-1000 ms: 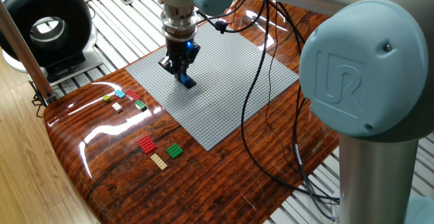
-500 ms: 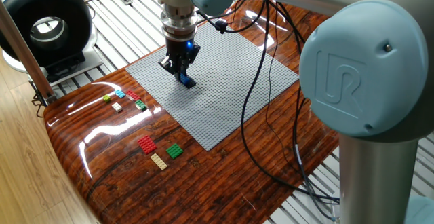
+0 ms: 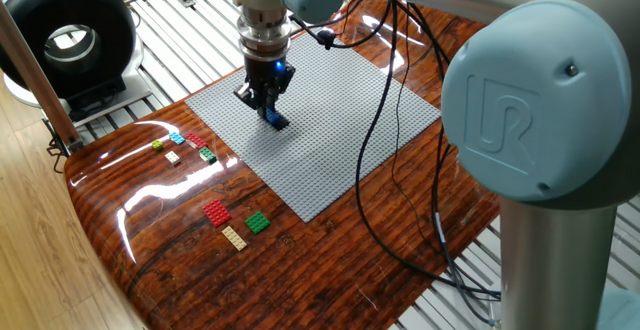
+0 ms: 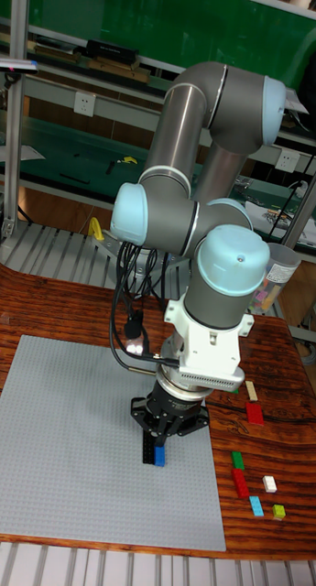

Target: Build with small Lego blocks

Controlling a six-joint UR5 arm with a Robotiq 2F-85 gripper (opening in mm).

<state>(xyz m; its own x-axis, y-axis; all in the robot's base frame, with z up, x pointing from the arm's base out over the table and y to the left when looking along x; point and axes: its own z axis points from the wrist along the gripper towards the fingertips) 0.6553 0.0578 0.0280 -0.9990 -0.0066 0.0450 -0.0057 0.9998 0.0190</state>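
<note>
While arm reaches straight down, gripper is just above blue brick on grey baseplate.

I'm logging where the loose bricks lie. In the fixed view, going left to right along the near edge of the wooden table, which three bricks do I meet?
Red brick → tan brick → green brick.

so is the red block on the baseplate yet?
No, the red block lies on the wood table, off the baseplate.
</note>
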